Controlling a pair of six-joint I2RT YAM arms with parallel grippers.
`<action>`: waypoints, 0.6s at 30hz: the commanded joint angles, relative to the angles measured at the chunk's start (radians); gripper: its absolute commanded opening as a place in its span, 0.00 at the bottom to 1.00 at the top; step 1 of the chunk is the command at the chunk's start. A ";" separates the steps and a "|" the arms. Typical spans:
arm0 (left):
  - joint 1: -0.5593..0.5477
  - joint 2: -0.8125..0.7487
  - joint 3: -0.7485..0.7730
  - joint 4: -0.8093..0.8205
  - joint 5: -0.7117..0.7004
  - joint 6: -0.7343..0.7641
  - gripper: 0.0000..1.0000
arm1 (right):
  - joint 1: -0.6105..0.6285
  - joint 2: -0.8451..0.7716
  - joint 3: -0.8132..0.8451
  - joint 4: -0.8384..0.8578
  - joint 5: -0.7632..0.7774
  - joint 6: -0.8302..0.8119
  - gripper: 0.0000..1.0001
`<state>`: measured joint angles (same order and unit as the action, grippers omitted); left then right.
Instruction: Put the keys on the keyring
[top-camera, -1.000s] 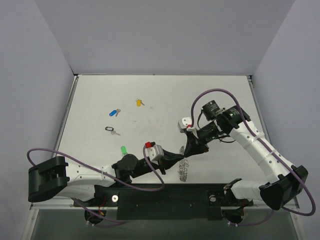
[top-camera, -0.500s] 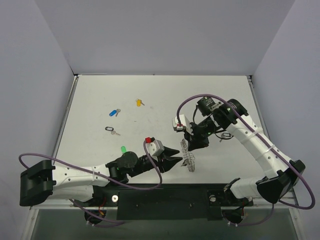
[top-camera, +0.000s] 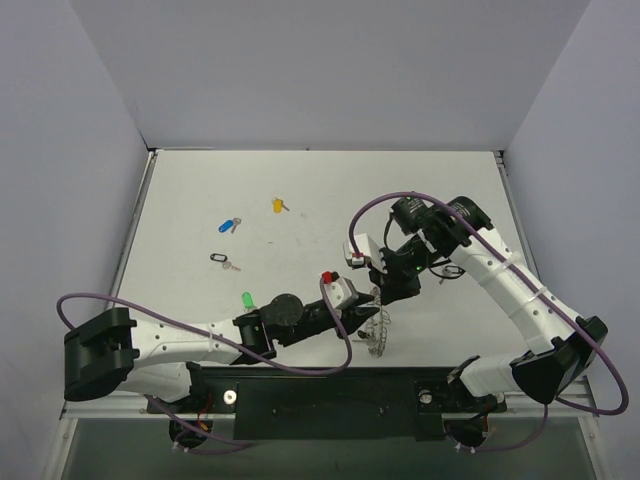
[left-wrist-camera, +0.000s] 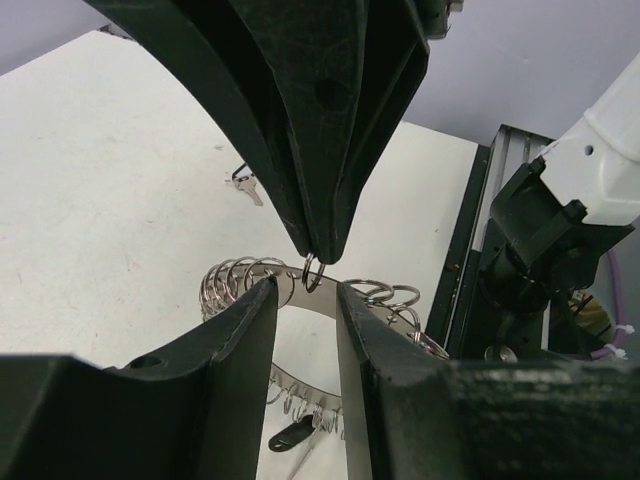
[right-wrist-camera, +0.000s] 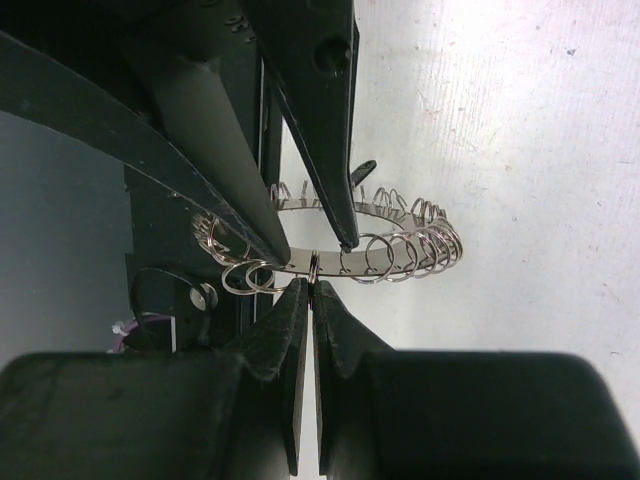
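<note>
The keyring, a silvery band hung with many small wire rings, hangs near the table's front middle. My right gripper is shut on one small ring at the band's top edge. My left gripper is open, its fingertips on either side of that ring, close to the band. A black key cap hangs from the far side of the band. Blue, yellow, black and green keys lie on the table to the left.
The white table has grey walls at the back and sides. A black rail runs along the near edge. A purple cable loops over my right arm. One small dark-headed key lies on the table beyond the ring.
My right gripper has moved the keyring slightly to the right. My left arm has reached right and brought its open fingers up to the band.
</note>
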<state>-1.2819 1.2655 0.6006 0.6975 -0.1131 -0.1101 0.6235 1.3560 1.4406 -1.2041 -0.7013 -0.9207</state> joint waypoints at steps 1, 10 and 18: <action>-0.004 0.021 0.060 0.023 -0.008 0.041 0.39 | 0.005 0.008 0.037 -0.057 -0.020 -0.020 0.00; -0.004 0.026 0.059 0.043 -0.010 0.053 0.36 | 0.005 0.018 0.038 -0.064 -0.036 -0.029 0.00; -0.005 0.049 0.067 0.076 0.033 0.049 0.32 | 0.005 0.022 0.040 -0.069 -0.047 -0.033 0.00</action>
<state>-1.2819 1.2991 0.6109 0.7055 -0.1154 -0.0685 0.6235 1.3766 1.4445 -1.2232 -0.7074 -0.9432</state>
